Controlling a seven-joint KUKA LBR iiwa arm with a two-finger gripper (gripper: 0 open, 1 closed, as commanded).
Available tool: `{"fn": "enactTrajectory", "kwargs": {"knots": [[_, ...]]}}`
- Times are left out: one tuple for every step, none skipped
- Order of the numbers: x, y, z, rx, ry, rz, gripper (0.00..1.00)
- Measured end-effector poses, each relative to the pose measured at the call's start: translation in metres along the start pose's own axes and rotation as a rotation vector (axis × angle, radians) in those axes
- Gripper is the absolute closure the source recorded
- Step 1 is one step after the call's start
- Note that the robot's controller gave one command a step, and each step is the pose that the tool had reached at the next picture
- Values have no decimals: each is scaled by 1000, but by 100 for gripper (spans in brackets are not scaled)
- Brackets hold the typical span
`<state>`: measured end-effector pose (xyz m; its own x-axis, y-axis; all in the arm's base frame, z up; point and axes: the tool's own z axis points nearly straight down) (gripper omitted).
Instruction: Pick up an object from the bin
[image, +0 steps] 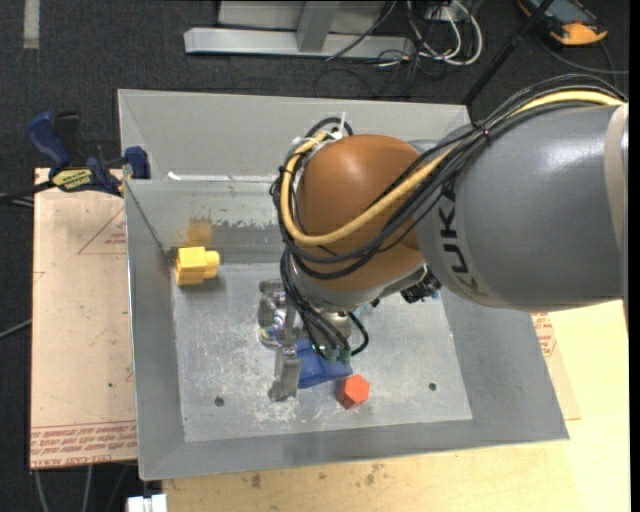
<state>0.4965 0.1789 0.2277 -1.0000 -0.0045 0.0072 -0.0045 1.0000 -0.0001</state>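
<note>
The gripper (291, 380) is seen low in the grey metal bin (215, 345), at the lower middle of the frame, down at the floor and right against a blue flat-looking piece (322, 373). Whether the gripper is released or clenched cannot be told, since its lower part is largely hidden under the wrist's orange cover (350, 210) and cables. Nothing is seen lifted: the blue piece lies on the floor, so the pick is judged not yet done, with the grasp to be secured and the lift left to be made. A small orange-red block (352, 391) lies just beside the blue piece, on its lower right, and might be nudged or caught in the grasp. A yellow block (197, 265) sits well apart, at the upper left of the bin floor.
</note>
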Motion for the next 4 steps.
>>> {"fn": "enactTrajectory", "kwargs": {"knots": [[-55, -84, 162, 1, -3, -46, 0], [-33, -83, 127, -2, -8, 71, 0], [-33, -76, 118, -2, -9, 149, 0], [-39, -77, 158, -2, -6, 323, 0]]}}
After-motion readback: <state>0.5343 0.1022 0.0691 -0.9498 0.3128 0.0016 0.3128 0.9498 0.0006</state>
